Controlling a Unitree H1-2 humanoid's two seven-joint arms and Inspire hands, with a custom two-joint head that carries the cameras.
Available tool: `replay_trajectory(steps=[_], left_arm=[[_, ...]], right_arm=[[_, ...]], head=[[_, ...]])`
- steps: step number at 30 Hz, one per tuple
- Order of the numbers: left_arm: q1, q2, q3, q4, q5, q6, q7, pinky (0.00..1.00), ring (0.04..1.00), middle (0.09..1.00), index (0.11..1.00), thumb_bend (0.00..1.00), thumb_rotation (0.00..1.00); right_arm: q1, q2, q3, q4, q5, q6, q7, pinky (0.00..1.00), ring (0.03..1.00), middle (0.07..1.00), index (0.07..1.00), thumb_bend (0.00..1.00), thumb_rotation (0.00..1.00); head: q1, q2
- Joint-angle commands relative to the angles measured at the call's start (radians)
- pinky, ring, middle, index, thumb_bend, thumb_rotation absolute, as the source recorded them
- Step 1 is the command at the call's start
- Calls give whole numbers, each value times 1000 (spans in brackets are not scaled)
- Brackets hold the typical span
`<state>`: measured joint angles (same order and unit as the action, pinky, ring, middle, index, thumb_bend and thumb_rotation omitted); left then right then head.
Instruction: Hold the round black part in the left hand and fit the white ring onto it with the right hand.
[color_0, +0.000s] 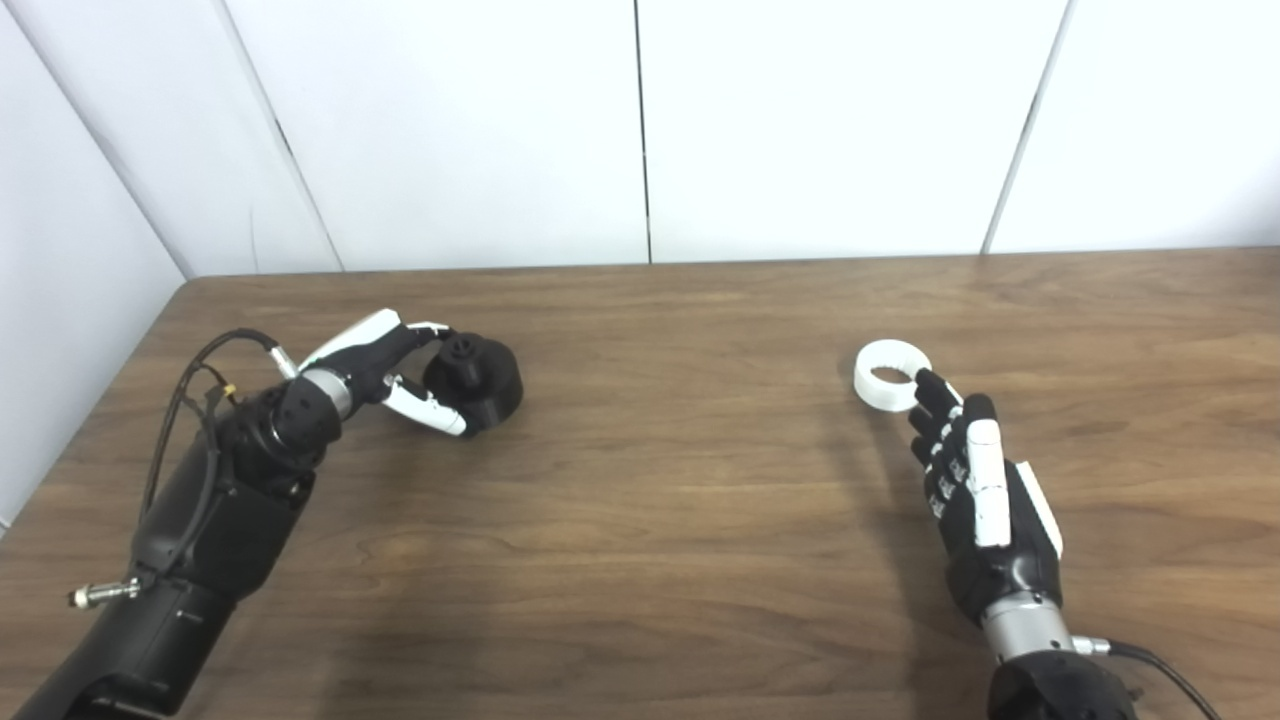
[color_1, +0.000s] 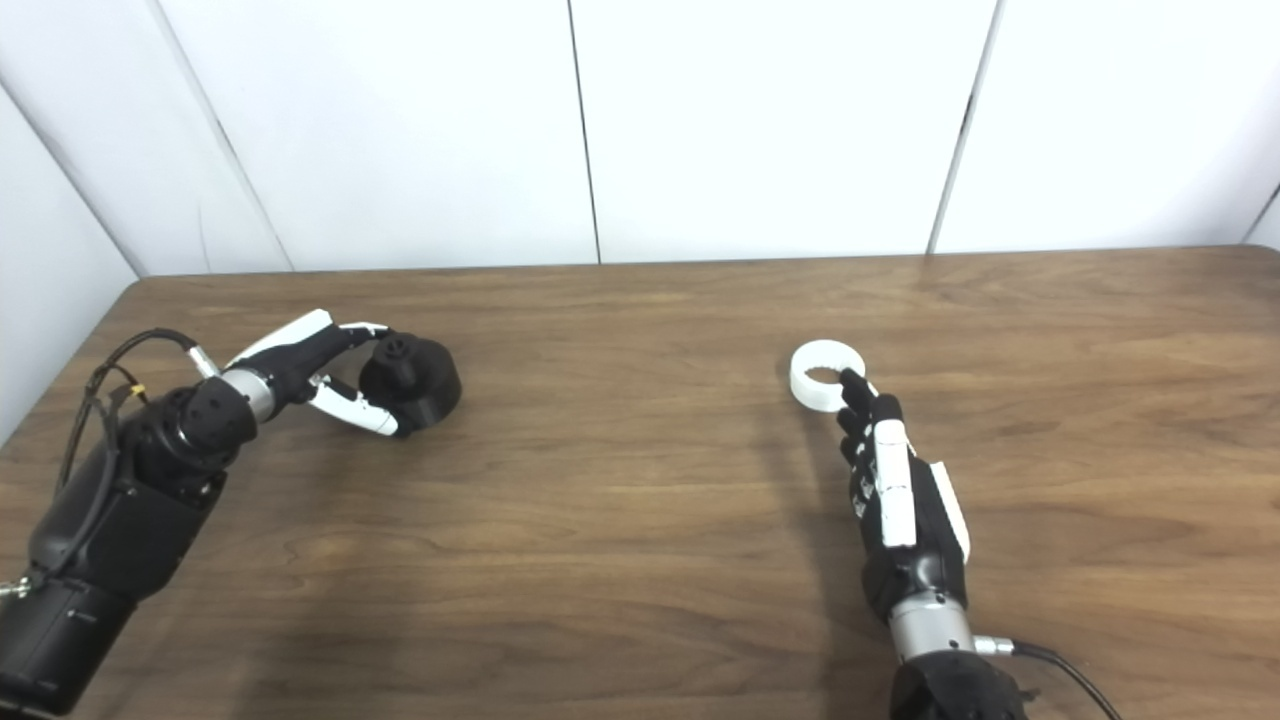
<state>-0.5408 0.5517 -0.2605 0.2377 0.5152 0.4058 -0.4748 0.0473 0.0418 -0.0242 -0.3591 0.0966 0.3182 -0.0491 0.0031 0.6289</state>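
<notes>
Near the left edge of the desk, my left hand (color_0: 375, 375) has its fingers (color_0: 430, 408) and thumb curled apart around the near-left side of the round black plastic part (color_0: 478, 381). The fingertips look to be touching its wall, but I cannot tell whether the grip is closed firm. The part sits flat on the brown wood-grain desk (color_0: 650, 480), its small raised hub pointing up. It is not lifted.

Behind the hand, the silver wrist collar and black forearm run back to the near-left corner. Loose black cables loop beside the wrist.

Over the right half of the desk, my right hand (color_1: 895, 490) is stretched out, palm facing left, fingers (color_1: 858, 395) straight and close together, holding nothing. The foremost fingertip overlaps the near rim of the white plastic ring (color_1: 822, 373) in both eye views, but is well above it. The ring lies flat on the desk, hole up, roughly midway between the near and far edges and well apart from the black part.

The right forearm enters from the near edge, with a cable trailing off to the right.

Past the far edge stand plain white wall panels (color_0: 800, 120).
</notes>
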Motion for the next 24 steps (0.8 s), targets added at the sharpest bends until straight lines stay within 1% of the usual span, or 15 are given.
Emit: replay_trajectory(steps=[1,7,12,16,19,22,24], left_arm=[[-62,25,6,-8,10,-22,21,1000,1000,1000,883,1000,219],[-67,18,-2,-1,15,-7,23,999,1000,1000,871,1000,232],[-64,15,-5,2,14,-14,33,1000,1000,1000,863,1000,232],[-61,13,-4,-4,15,-12,39,1000,1000,1000,838,998,232],[-59,13,-8,-5,25,-17,51,1000,1000,1000,806,956,238],[-56,10,-8,-4,30,-20,63,1000,1000,1000,790,939,245],[-54,6,-8,-4,34,-17,73,1000,1000,1000,779,921,233]], right_arm=[[22,15,1,-42,4,-41,1,1000,980,966,915,573,1000],[19,12,0,-45,-1,-35,-2,1000,979,963,915,568,1000],[15,8,-3,-38,2,-43,1,1000,981,965,916,570,1000],[13,8,-4,-39,3,-41,1,1000,979,962,914,569,1000],[13,5,-4,-42,3,-39,3,1000,982,965,918,560,1000],[13,6,-5,-45,3,-35,2,1000,979,963,914,560,1000],[13,6,-5,-45,1,-34,2,1000,979,964,912,563,1000]], head=[[1,-2],[1,-2],[1,-4],[-1,-5],[0,-4],[2,-5],[1,-4]])
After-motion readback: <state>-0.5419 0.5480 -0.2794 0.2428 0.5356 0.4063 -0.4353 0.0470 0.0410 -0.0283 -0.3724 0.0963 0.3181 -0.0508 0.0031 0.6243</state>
